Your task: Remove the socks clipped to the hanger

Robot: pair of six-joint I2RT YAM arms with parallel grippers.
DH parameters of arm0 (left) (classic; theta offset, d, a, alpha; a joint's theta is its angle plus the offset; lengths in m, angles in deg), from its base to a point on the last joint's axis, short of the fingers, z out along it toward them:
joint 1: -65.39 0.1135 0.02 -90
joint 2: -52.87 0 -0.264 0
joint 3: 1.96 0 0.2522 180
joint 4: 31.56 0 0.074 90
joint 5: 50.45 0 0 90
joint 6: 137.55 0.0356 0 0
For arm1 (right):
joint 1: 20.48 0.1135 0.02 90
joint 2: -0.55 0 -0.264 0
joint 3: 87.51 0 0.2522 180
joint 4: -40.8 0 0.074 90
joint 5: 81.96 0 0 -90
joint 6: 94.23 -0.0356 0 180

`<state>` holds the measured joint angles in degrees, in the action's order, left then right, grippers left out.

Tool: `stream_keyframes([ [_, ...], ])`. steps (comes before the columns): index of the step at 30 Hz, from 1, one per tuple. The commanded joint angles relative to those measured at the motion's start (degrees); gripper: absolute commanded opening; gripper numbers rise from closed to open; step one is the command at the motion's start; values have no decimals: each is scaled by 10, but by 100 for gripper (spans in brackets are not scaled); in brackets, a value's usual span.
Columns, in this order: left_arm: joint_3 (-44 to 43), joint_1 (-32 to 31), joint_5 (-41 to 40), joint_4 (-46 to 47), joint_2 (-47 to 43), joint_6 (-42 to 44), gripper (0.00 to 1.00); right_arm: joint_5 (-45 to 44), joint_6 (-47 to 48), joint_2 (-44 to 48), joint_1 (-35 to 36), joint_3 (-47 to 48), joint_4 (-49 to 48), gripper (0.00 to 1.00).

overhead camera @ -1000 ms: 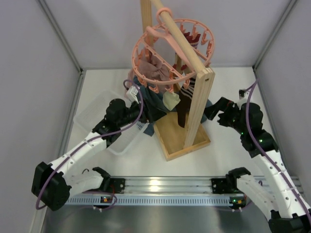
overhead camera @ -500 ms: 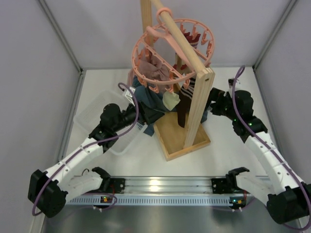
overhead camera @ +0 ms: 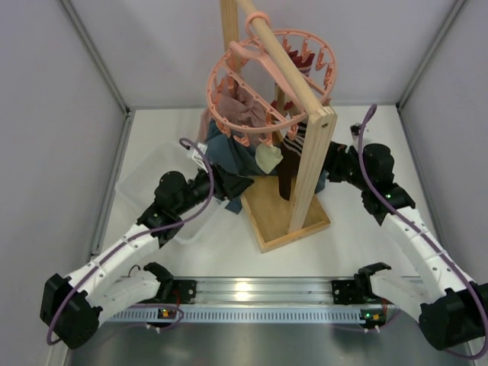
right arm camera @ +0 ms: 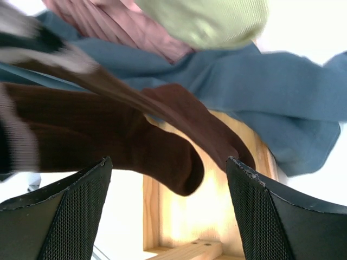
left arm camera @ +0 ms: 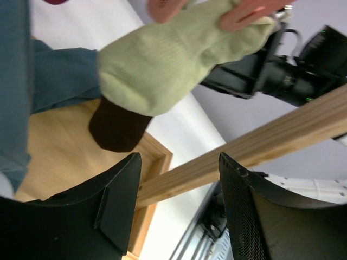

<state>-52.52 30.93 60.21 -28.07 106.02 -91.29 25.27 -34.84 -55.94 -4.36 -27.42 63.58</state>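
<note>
The salmon-pink round hanger (overhead camera: 271, 80) hangs on the wooden rack's bar. Clipped under it are a pale cream sock (overhead camera: 268, 158) (left arm camera: 179, 54), dark brown socks (overhead camera: 287, 181) (right arm camera: 108, 135) and a striped sock (overhead camera: 296, 139). My left gripper (overhead camera: 233, 183) (left arm camera: 179, 184) is open just below and left of the cream sock, with nothing between its fingers (left arm camera: 116, 200). My right gripper (overhead camera: 328, 171) (right arm camera: 168, 187) is open at the right of the rack post. A brown sock's toe (right arm camera: 181, 168) hangs just above the gap between its fingers (right arm camera: 271, 211).
A large blue-grey cloth (overhead camera: 232, 156) (right arm camera: 282, 92) and a dusty-pink garment (overhead camera: 244, 107) (right arm camera: 116, 21) hang from the same hanger. The rack's post (overhead camera: 313, 164) and base board (overhead camera: 286, 217) stand between the arms. A clear plastic bin (overhead camera: 149, 183) lies beside the left arm.
The right arm has moved in toward the hanging socks from the far right; the left has stayed about where it was. Both pairs of jaws have narrowed a little.
</note>
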Motion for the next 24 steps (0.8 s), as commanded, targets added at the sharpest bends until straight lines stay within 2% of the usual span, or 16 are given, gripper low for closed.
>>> stream_keyframes([
  [1, 21, -3, -81, 29, -12, 32, 63, 3, 9, 23, 8, 46, -4, 82],
  [7, 52, -3, -229, -17, -124, 66, 61, -19, 30, 30, 8, 39, 0, 83],
  [10, 15, -3, -233, -59, -128, 107, 61, -28, 22, 44, 7, 28, -38, 83],
  [11, 0, -3, -241, -103, -122, 117, 62, -25, 20, 43, 8, 32, -42, 83],
  [15, -74, -2, -261, -170, -100, 141, 62, -23, 14, 23, 8, 56, -15, 84],
  [20, -121, -3, -273, -188, -93, 147, 64, -30, 13, 25, 8, 40, -8, 85],
  [24, -171, -2, -216, -188, -59, 148, 64, -14, 13, 23, 8, 40, -14, 85],
])
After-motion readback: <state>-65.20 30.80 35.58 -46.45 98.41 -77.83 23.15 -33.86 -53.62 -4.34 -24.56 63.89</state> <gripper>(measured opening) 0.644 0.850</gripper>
